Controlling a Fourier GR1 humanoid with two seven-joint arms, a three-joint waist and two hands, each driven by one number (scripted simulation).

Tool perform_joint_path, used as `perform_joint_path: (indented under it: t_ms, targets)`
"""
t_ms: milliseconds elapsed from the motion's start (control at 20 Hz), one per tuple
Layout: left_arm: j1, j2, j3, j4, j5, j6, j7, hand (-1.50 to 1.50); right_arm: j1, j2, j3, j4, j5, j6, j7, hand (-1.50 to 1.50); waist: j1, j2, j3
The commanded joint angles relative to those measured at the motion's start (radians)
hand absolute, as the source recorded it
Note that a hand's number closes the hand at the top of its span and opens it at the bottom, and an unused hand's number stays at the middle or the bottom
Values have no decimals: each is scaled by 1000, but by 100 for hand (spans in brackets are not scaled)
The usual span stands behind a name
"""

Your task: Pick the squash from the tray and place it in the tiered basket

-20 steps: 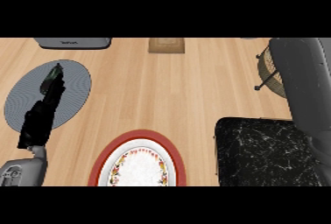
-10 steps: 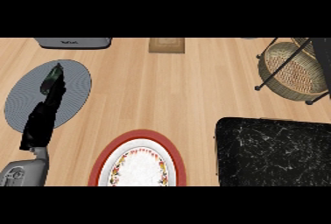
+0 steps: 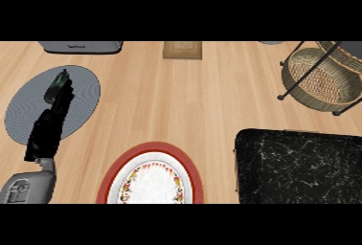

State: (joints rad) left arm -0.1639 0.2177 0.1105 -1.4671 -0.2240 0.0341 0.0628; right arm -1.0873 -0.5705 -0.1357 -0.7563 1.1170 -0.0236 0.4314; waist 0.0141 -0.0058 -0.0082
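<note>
Pale wooden planks make up the counter (image 3: pixel 184 100), seen from steeply above. At its left lies a round grey tray (image 3: pixel 84 88), and over it stretches the left hand (image 3: pixel 50 127), black, on a grey forearm that enters from the lower left corner. The fingers run out straight toward the tray's far side. Just past the fingertips sits the squash (image 3: pixel 56 86): a small, dark green, elongated shape, glossy, lying on the tray and touching or nearly touching the fingers; whether they grip it cannot be told. In the upper right corner stands the tiered basket (image 3: pixel 322 79), woven tan wicker in a dark wire frame. A black marbled slab (image 3: pixel 300 167) fills the lower right, and a red-rimmed patterned plate (image 3: pixel 152 179) sits at bottom centre.
</note>
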Motion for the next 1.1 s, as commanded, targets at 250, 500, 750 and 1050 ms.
perform_joint_path:
  t_ms: [250, 500, 750, 1050]
  targets:
    - [-4, -2, 16, 22, 5, 2, -13, 0, 53, 23, -134, 109, -149, 40, -47, 150, -7, 9, 9]
    - [8, 6, 17, 47, 1, -8, -52, 0, 76, 4, -173, 153, -184, 25, -68, -150, -3, 10, 8]
    - [-30, -15, 4, 27, -22, 19, 9, 0, 88, 31, -241, 73, -268, -87, -90, -150, -10, 7, 8]
    - [3, 10, 31, 48, 15, -30, -33, 0, 94, -4, -280, 32, -307, -194, -129, -150, -6, 8, 8]
